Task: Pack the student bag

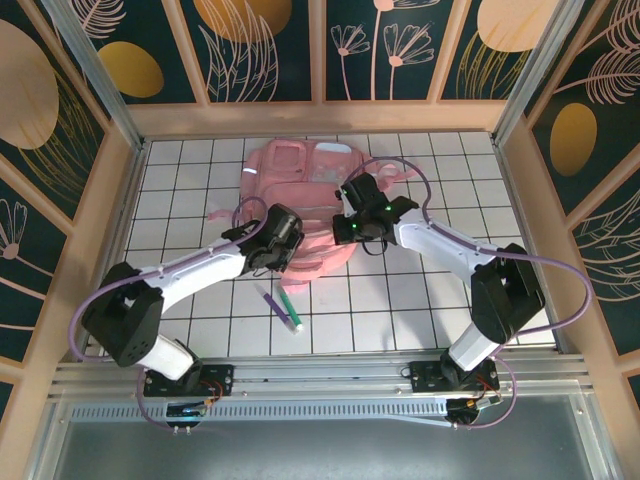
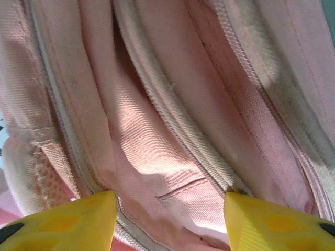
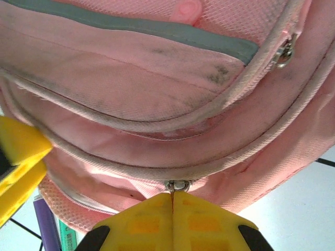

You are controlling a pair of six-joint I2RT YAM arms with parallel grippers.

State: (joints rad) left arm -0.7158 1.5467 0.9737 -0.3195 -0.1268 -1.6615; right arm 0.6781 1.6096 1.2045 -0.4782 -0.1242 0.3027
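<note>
The student bag [image 1: 300, 172] is a large pink backpack lying flat at the middle back of the tiled table. My left gripper [image 1: 292, 243] is at the bag's near left edge. In the left wrist view it [image 2: 170, 201] is open, its yellow fingers [image 2: 78, 219] wide apart over the pink lining [image 2: 172, 136] between zipper edges, with nothing pinched. My right gripper [image 1: 350, 226] is at the bag's front, just right of the middle. In the right wrist view it [image 3: 172, 197] is shut on the metal zipper pull [image 3: 178, 185] of the bag [image 3: 157, 68].
A purple pen and a green pen [image 1: 283, 308] lie side by side on the white tiles in front of the bag, between the two arms; they also show as pens [image 3: 49, 225] under the bag's edge. Wooden walls [image 1: 110, 230] enclose the table.
</note>
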